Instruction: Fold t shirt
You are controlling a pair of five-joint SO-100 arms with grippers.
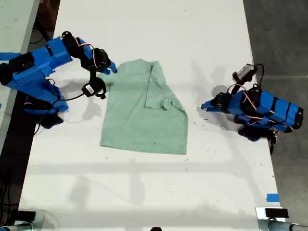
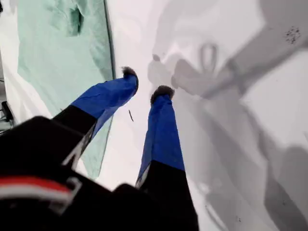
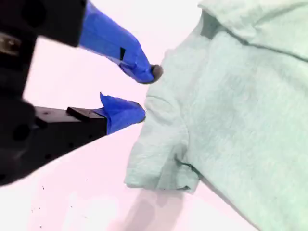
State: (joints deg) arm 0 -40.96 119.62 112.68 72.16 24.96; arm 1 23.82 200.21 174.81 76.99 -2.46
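The pale mint-green t shirt (image 1: 139,115) lies flat in the middle of the white table (image 1: 144,192), with one side folded over its upper part. My second gripper (image 1: 111,69) is on the exterior view's left, at the shirt's upper sleeve. Its jaws (image 3: 148,94) stand open right at the sleeve's edge of the shirt (image 3: 231,106), not closed on the cloth. My first gripper (image 1: 206,106) is on the exterior view's right, low over bare table and apart from the shirt. It (image 2: 146,84) is open with nothing between its fingers, and the shirt (image 2: 53,53) lies off to one side.
The table's long edges run down both sides of the exterior view, with dark floor (image 1: 284,38) beyond on that view's right. A piece of blue tape (image 1: 272,198) and a black object (image 1: 276,212) sit near the exterior view's lower right corner.
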